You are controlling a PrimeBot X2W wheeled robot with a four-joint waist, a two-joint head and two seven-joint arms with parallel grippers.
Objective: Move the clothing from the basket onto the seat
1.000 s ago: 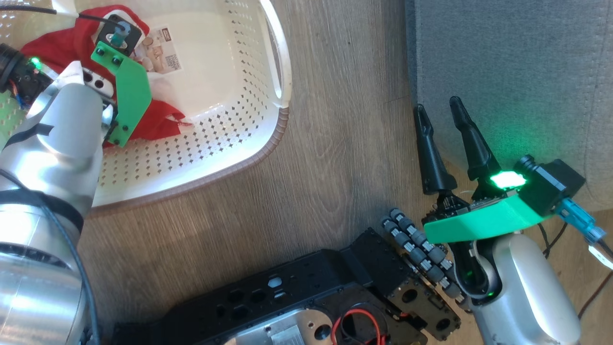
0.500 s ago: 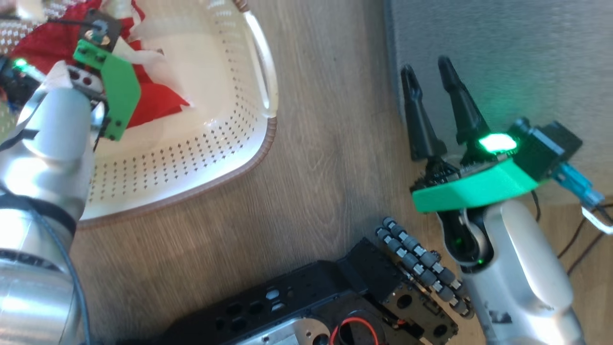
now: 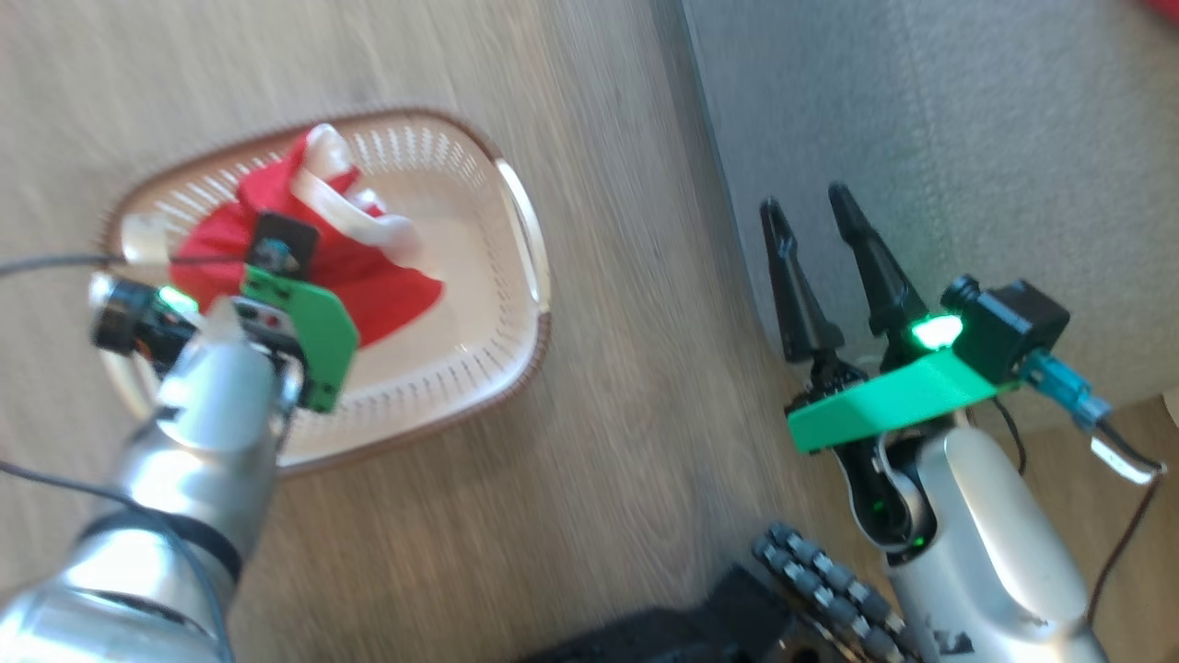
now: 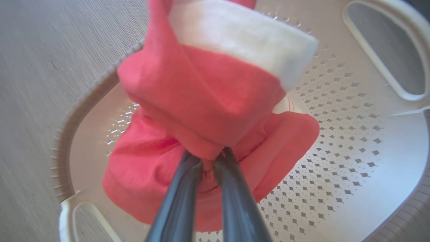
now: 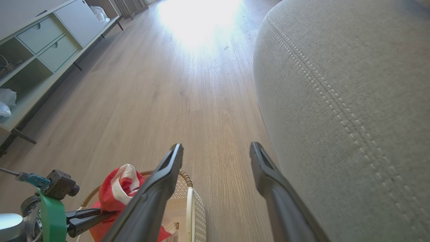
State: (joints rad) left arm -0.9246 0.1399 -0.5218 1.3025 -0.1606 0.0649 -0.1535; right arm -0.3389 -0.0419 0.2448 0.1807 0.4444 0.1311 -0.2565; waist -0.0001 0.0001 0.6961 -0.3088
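Basket (image 3: 488, 308) stood on the wood floor (image 3: 626, 414) at the left of the head view. One red-and-white piece of clothing (image 3: 378, 281) was bunched over its interior, the top above the rim. Left hand (image 4: 208, 157) pointed down into the basket, fingers pinched tight on the red fabric. Right hand (image 3: 809, 201) hovered at the edge of the seat (image 3: 967, 138), fingers spread wide, empty. Counted: one basket, one piece of clothing, two hands.

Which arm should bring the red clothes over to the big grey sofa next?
Left, probably. The left arm's jaws are shut on the red clothing over the basket. The right arm's jaws stand open and empty beside the seat, so it would have to reach back.
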